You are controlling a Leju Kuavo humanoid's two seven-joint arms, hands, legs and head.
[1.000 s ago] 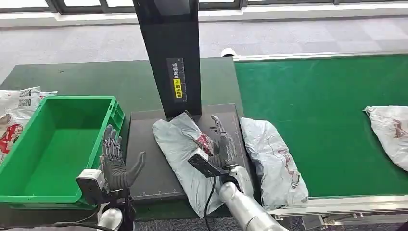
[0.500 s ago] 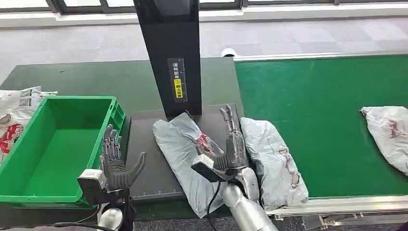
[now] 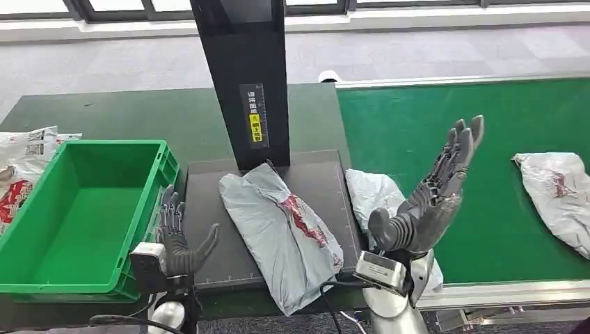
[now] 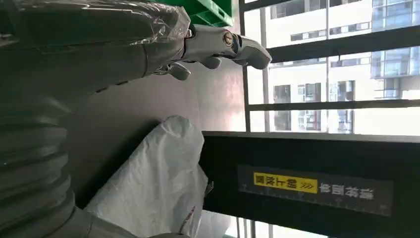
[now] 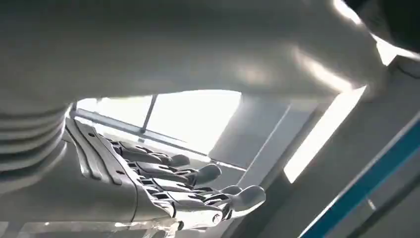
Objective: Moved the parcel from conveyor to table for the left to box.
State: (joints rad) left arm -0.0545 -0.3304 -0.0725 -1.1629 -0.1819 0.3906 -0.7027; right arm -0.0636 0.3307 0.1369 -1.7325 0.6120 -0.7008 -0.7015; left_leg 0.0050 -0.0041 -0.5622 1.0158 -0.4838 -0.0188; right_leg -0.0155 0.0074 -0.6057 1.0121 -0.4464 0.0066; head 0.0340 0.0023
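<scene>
In the head view a grey parcel (image 3: 282, 226) with a red mark lies diagonally on the black platform (image 3: 209, 209) at centre frame, below the black scanner column (image 3: 243, 76). The right hand (image 3: 435, 195) is raised at centre right over the green conveyor (image 3: 473, 139), fingers spread, holding nothing. The left hand (image 3: 177, 240) hovers lower left beside the green crate (image 3: 83, 209), fingers apart and empty.
</scene>
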